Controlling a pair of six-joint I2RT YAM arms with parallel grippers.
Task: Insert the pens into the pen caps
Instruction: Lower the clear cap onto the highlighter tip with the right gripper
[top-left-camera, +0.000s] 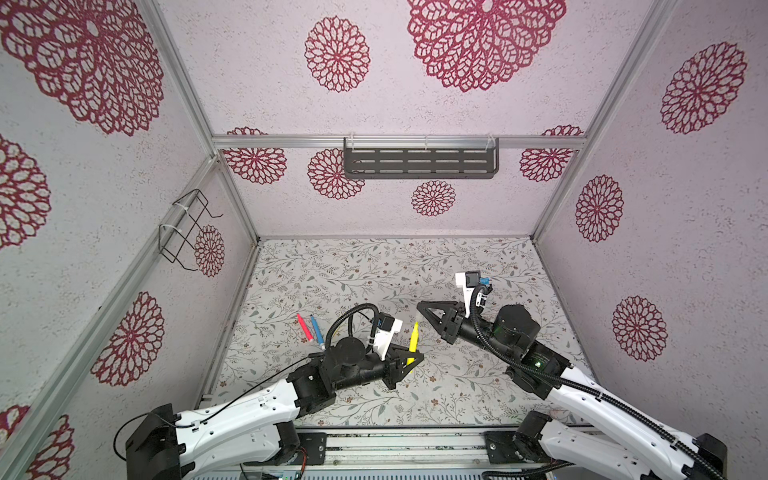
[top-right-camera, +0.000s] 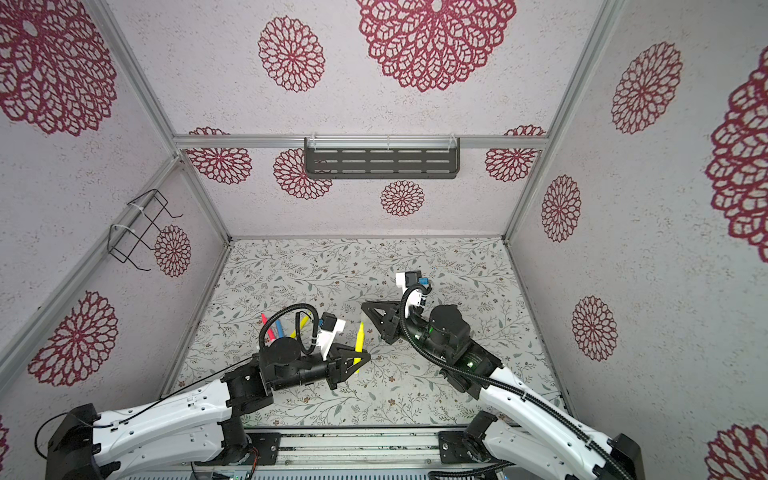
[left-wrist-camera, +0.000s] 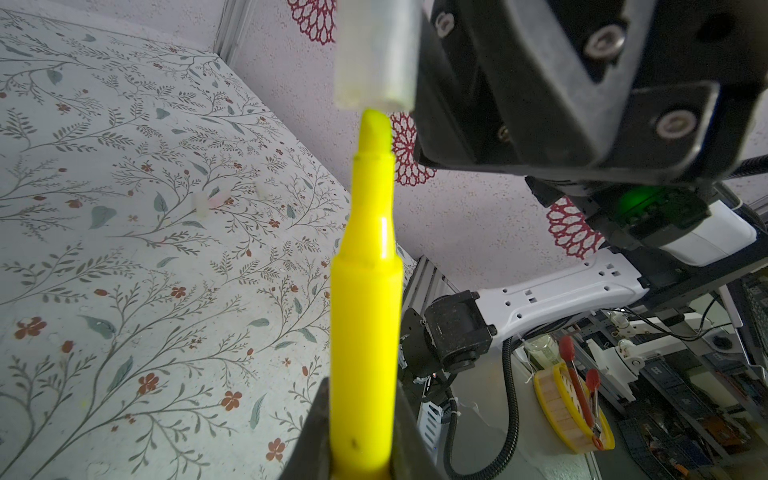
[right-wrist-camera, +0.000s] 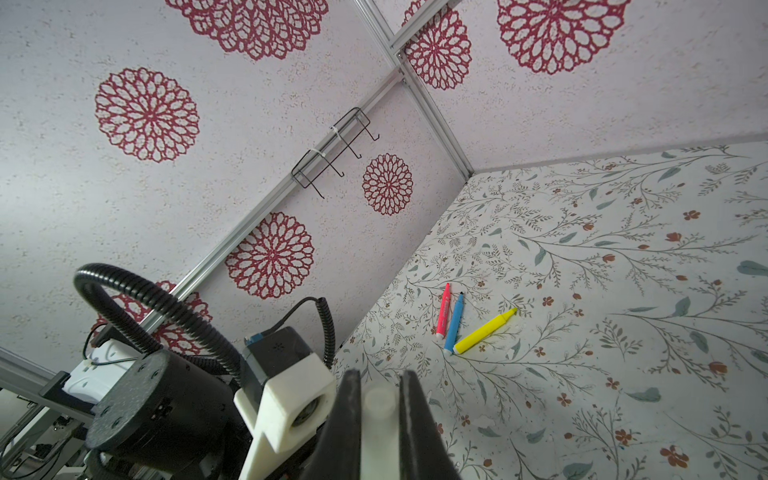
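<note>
My left gripper (left-wrist-camera: 361, 390) is shut on a yellow pen (left-wrist-camera: 365, 291), whose tapered tip points up at the mouth of a clear pen cap (left-wrist-camera: 376, 54), just short of it. That cap (right-wrist-camera: 379, 403) is clamped in my right gripper (right-wrist-camera: 380, 376). In both top views the held pen (top-left-camera: 413, 343) (top-right-camera: 359, 343) stands between the left gripper (top-left-camera: 415, 359) and the right gripper (top-left-camera: 419, 305), above the table's middle. A pink-red pen (right-wrist-camera: 443, 309), a blue pen (right-wrist-camera: 455, 322) and a second yellow pen (right-wrist-camera: 484, 331) lie together on the table's left. Two loose clear caps (left-wrist-camera: 202, 204) (left-wrist-camera: 261, 189) rest on the floral mat.
A black slotted shelf (top-left-camera: 419, 162) hangs on the back wall and a wire rack (top-left-camera: 187, 228) on the left wall. Patterned walls enclose the floral table (top-left-camera: 457, 257) on three sides. An aluminium rail (top-left-camera: 415, 446) runs along the front edge.
</note>
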